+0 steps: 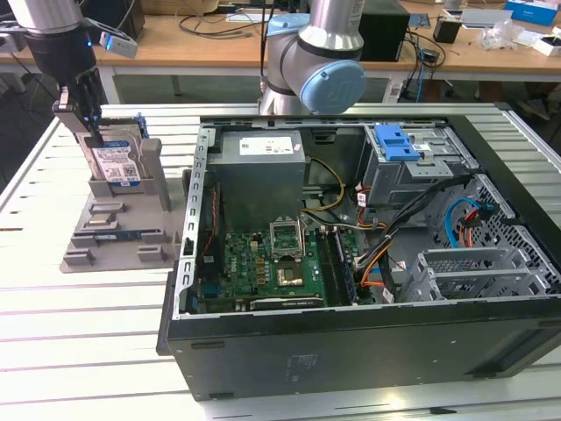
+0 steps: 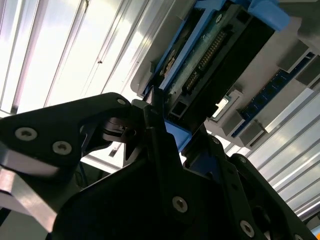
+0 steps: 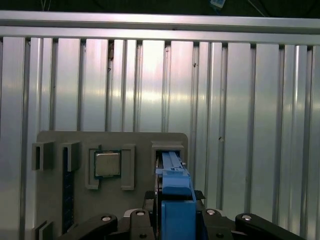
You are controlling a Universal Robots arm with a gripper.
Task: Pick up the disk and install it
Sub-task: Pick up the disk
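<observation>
Gripper point(image 1: 88, 123), jaws clamped on the disk point(image 1: 117, 165) standing upright in the grey holder point(image 1: 118, 237); jaws hide its upper edge, the slot its base.

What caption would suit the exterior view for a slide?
Gripper at the top of the disk, upright in a grey holder beside an open computer case.

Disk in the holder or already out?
In, and upright: the disk stands on edge in the slot of the grey holder, with the gripper at its top edge.
</observation>
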